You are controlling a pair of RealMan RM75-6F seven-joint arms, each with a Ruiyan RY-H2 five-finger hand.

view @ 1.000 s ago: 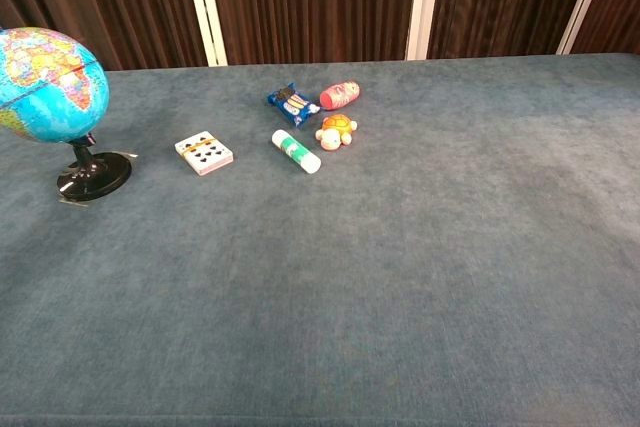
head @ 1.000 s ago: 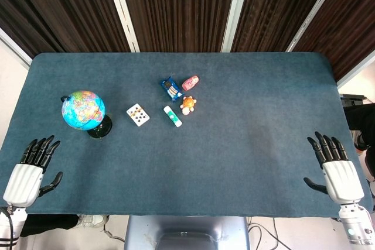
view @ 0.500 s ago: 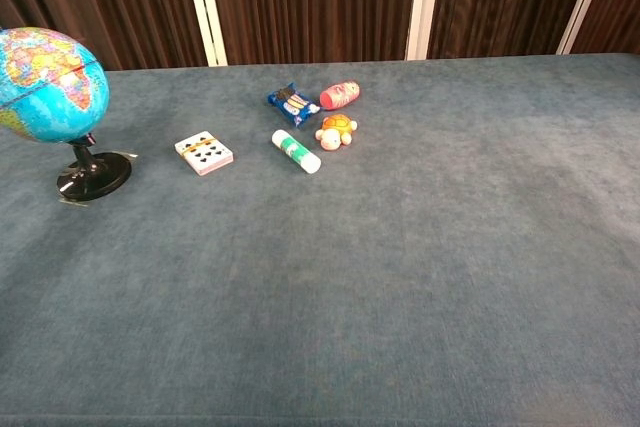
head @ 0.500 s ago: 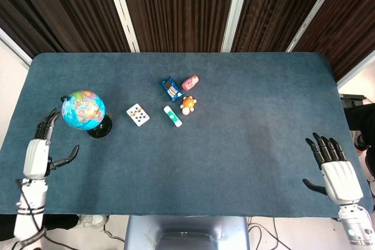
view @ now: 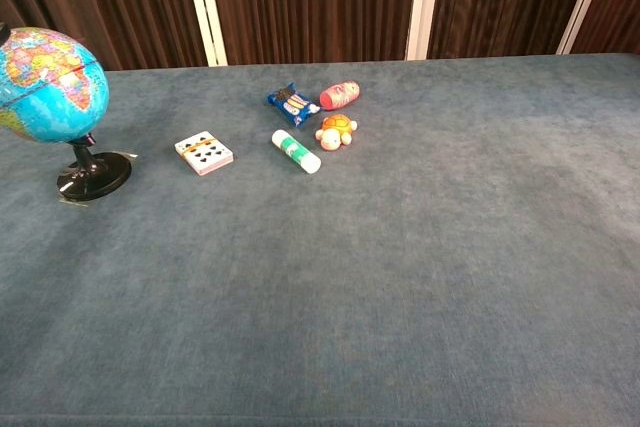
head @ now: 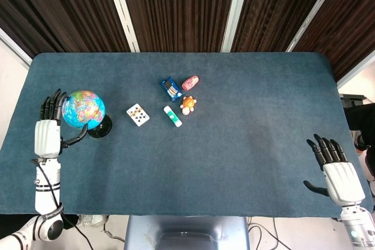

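Head view: left hand (head: 48,130) beside globe (head: 83,109), lettering unreadable

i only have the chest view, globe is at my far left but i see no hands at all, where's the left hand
Observer: In the head view the left hand is right beside the globe, on its outer left side, fingers spread.
Operator: is it gripping it
Observer: No grip that I can see; the thumb reaches under the ball toward the stand, and I cannot tell whether it touches.
Operator: and the right one
Observer: The right hand is open over the table's near right corner, far from the playing cards and the glue stick.
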